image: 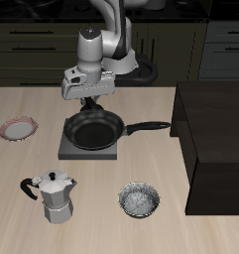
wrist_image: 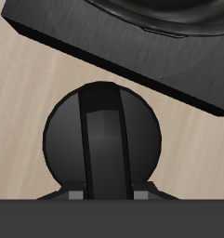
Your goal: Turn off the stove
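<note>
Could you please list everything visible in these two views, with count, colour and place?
stove: one, grey, mid-table under the pan.
knob: one, black, on the stove's back side, directly below the wrist camera.
frying pan: one, black, on the stove, handle pointing toward the dark cabinet.
moka pot: one, silver with black handle, near the table's front edge.
bowl: one, speckled grey-white, near the front edge beside the moka pot.
plate: one, white with reddish rim, near the table's side edge.
cabinet: one, dark brown, on the table's other side.
table: one, light wood.
end effector: one, grey-white arm, above the knob; finger state unclear.
</note>
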Controlling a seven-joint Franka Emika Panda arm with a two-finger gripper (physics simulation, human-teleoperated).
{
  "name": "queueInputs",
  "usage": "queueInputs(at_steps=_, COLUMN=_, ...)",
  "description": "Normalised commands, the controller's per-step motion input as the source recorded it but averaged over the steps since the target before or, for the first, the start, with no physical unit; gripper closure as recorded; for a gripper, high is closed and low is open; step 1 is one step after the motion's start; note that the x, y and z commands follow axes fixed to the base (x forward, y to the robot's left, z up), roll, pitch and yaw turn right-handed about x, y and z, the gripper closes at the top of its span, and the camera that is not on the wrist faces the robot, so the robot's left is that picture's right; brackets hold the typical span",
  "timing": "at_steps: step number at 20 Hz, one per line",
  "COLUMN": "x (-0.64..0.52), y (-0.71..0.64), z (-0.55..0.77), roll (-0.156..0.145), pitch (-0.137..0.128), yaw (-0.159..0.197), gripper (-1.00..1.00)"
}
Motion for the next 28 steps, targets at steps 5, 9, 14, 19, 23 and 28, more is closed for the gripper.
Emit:
queueInputs(at_steps=5, x=0.14, y=0.01, z=0.0, roll=-0.007, pitch=0.03, yaw=-0.086, gripper=1.0)
queueInputs(at_steps=9, x=0.11, y=-0.01, z=0.02, roll=-0.019, pitch=0.01, yaw=-0.066, gripper=1.0)
queueInputs(at_steps=14, x=0.1, y=0.04, z=0.02, roll=-0.002, pitch=0.013, yaw=-0.066, gripper=1.0)
queueInputs(at_steps=19, x=0.09, y=0.04, z=0.08, roll=-0.006, pitch=-0.006, yaw=-0.071, gripper=1.0)
queueInputs(at_steps=23, x=0.07, y=0.04, z=0.05, roll=-0.011, pitch=-0.008, yaw=-0.069, gripper=1.0)
queueInputs(at_steps=28, x=0.06, y=0.05, z=0.0, roll=-0.002, pitch=0.007, yaw=-0.058, gripper=1.0)
